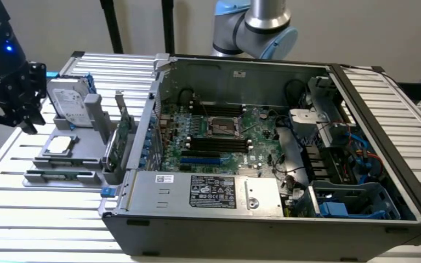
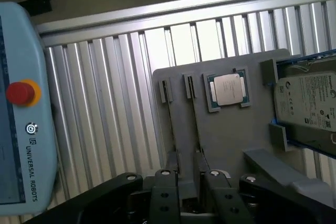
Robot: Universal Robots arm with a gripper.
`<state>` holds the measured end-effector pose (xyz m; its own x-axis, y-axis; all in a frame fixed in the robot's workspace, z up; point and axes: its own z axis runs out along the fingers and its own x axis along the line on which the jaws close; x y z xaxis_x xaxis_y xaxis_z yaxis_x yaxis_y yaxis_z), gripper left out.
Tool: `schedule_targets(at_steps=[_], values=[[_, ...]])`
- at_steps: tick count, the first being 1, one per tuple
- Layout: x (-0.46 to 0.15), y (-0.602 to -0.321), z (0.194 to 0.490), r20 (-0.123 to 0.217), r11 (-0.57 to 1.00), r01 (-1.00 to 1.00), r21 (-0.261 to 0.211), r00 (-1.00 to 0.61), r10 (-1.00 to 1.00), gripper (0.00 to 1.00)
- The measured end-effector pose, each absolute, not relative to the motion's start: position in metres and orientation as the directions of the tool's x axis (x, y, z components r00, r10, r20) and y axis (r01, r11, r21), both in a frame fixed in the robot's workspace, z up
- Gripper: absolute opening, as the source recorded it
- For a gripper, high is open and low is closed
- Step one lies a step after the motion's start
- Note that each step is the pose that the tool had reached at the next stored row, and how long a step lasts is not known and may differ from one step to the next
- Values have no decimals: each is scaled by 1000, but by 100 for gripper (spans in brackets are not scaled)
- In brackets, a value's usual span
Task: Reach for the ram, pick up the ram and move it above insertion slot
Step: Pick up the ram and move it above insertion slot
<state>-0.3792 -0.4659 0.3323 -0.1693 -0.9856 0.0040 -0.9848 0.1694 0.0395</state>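
The ram (image 1: 61,175) is a thin green stick lying in the front slot of a grey holder (image 1: 79,147) on the exterior view's left. My black gripper (image 1: 22,112) hangs above and behind that holder, well apart from the ram. In the wrist view the gripper (image 2: 190,176) stands open with nothing between its fingers (image 2: 165,192). Two narrow edge-on slots (image 2: 170,124) run from the holder (image 2: 236,135) toward them; I cannot tell which one carries the ram. The motherboard's dark memory slots (image 1: 218,143) lie inside the open computer case (image 1: 269,208).
The holder also carries a silver hard drive (image 1: 70,101), a processor chip (image 1: 59,144) and an upright green expansion card (image 1: 125,131). A teach pendant (image 2: 23,103) with a red stop button lies beside the holder. The slatted table (image 1: 20,219) extends around the case.
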Motion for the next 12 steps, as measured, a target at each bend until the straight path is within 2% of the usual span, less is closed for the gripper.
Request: schedule_targets(at_steps=[2,3,4,12], values=[[-379,-466,332,4,166,-985,40,-166,-986,36],[-379,-466,332,4,163,-986,40,-163,-987,36],[-379,-466,332,4,162,-986,39,-162,-987,42],[-379,-464,318,4,154,-987,39,-154,-988,42]])
